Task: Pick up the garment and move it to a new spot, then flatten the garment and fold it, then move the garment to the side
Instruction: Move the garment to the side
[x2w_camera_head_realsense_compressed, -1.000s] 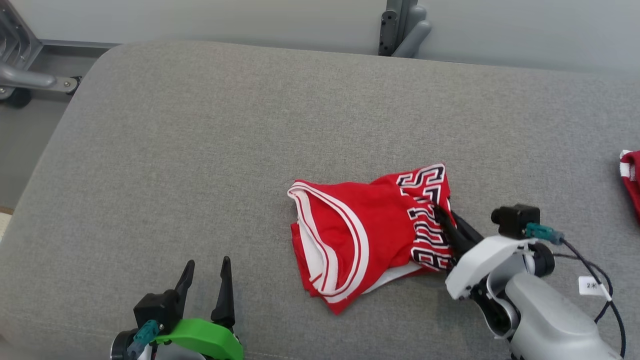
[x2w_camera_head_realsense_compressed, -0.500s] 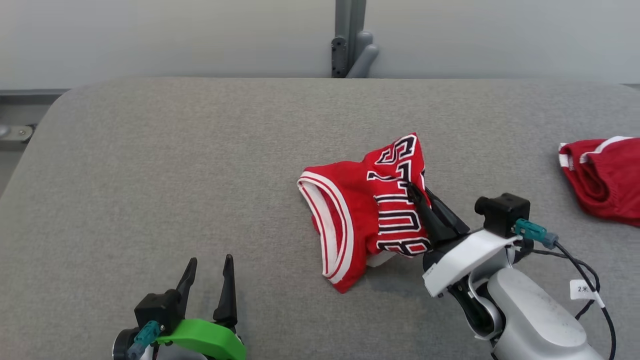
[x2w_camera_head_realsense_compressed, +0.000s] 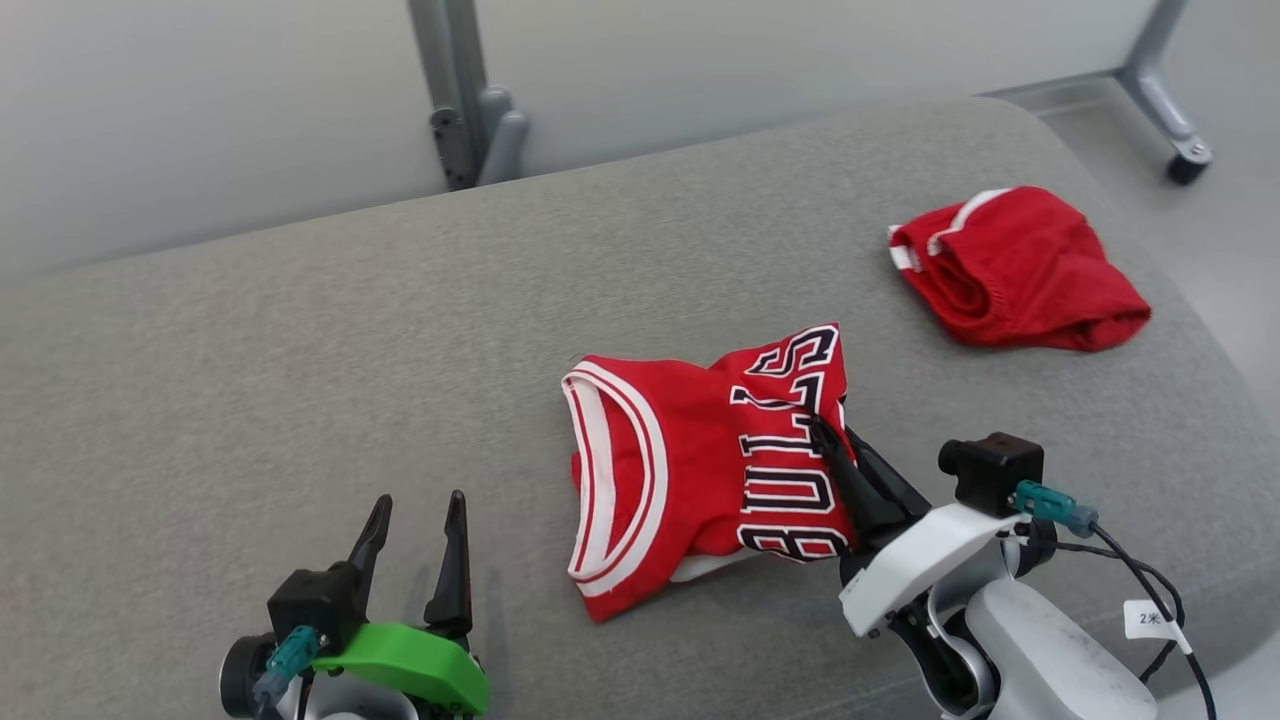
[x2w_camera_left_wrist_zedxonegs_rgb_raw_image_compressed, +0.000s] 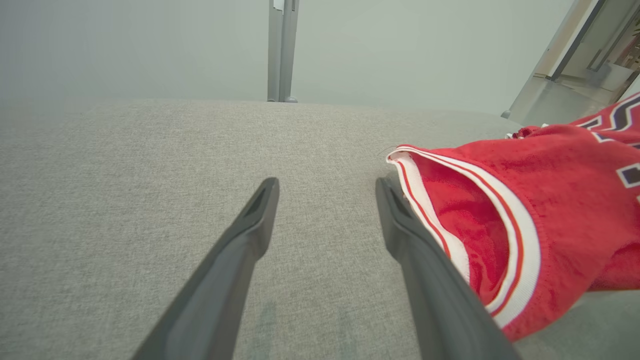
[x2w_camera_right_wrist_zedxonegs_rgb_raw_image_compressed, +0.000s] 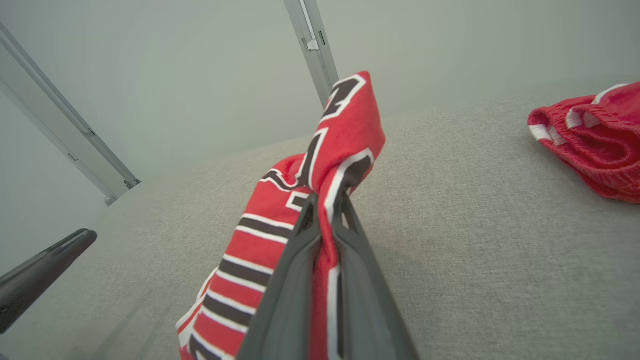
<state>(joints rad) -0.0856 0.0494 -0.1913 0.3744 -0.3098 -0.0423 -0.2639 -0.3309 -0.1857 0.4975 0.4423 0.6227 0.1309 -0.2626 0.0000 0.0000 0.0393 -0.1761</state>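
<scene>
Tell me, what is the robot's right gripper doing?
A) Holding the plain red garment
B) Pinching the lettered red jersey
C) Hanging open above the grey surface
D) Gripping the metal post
B: the right gripper is shut on a fold of the jersey, with cloth squeezed between its two fingers, while the plain red garment lies apart, untouched.

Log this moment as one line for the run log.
step: pick up and move | right gripper: shut on red jersey, lettered edge pinched | left gripper: open, left of jersey | red shorts: far right on grey cushion
</scene>
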